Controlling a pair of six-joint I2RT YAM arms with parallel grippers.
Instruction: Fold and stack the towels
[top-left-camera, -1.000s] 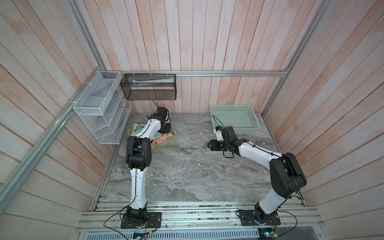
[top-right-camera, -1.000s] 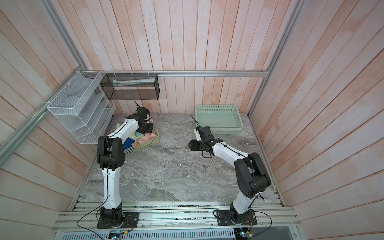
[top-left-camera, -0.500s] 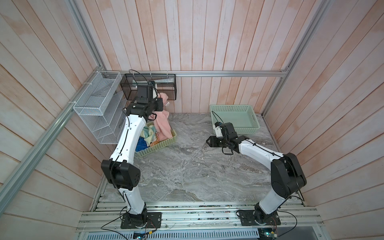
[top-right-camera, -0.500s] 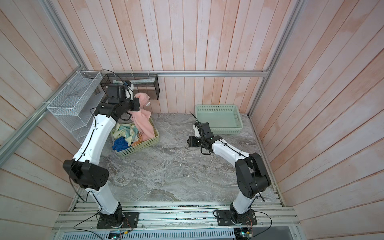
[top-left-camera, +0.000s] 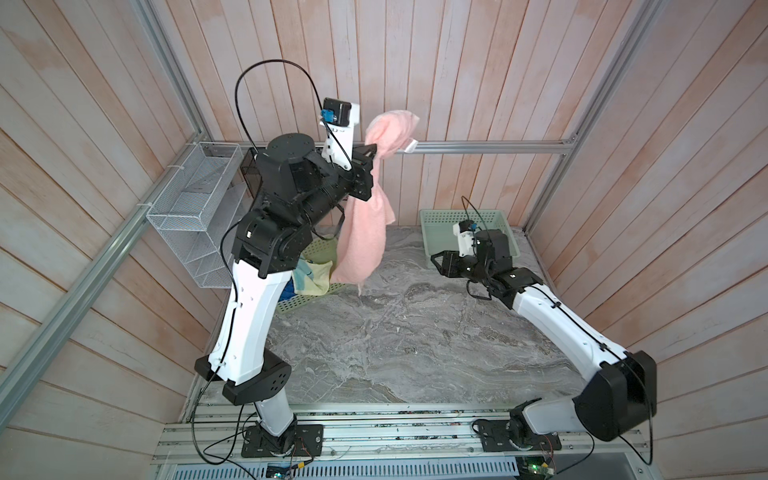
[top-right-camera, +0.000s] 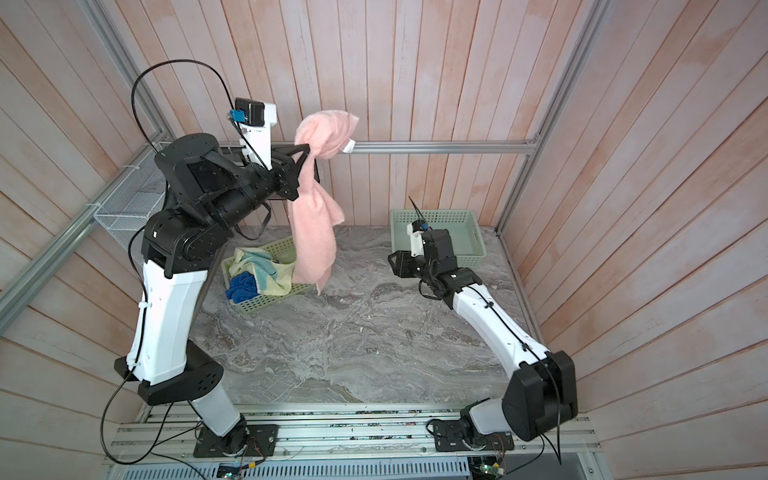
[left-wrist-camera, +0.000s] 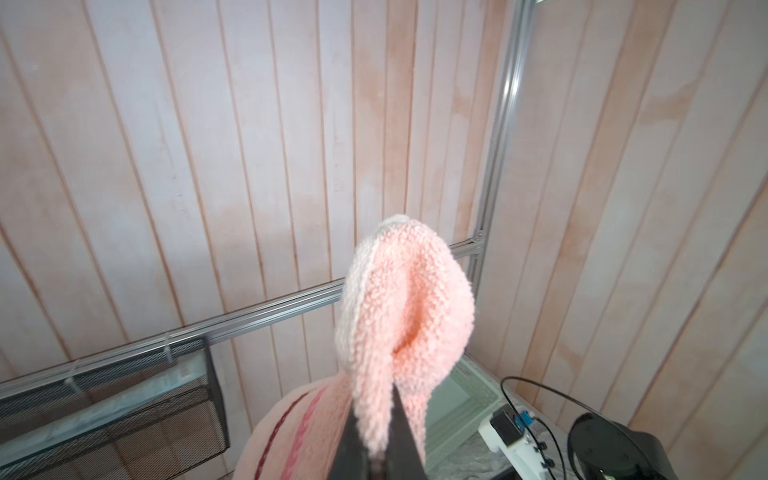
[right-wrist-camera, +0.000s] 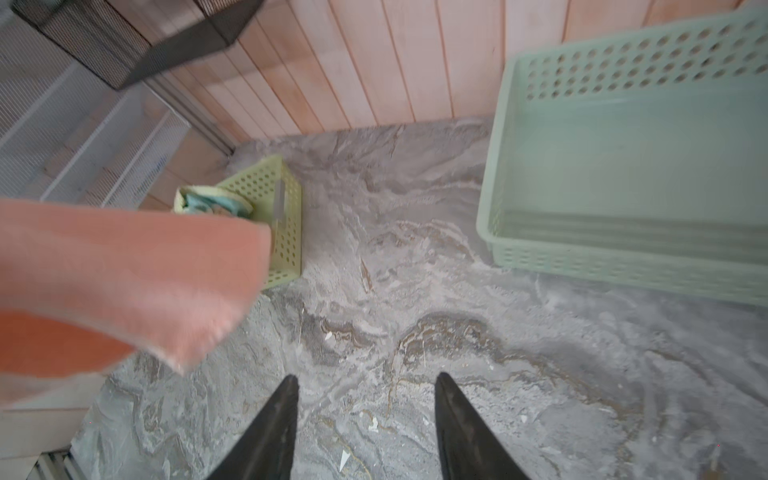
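Lowering the pink towel (top-left-camera: 360, 243), pinched in the left gripper (top-left-camera: 372, 151), toward six o'clock should let the gaping right gripper (top-left-camera: 433, 262) (empty) catch a corner.

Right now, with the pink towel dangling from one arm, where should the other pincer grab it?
Probably the bottom corner of the towel. The left pincer pinches it near the top, so it hangs long and narrows to a loose tip. The open right pincer points roughly that way above the table, so coming in sideways from that side looks simplest.
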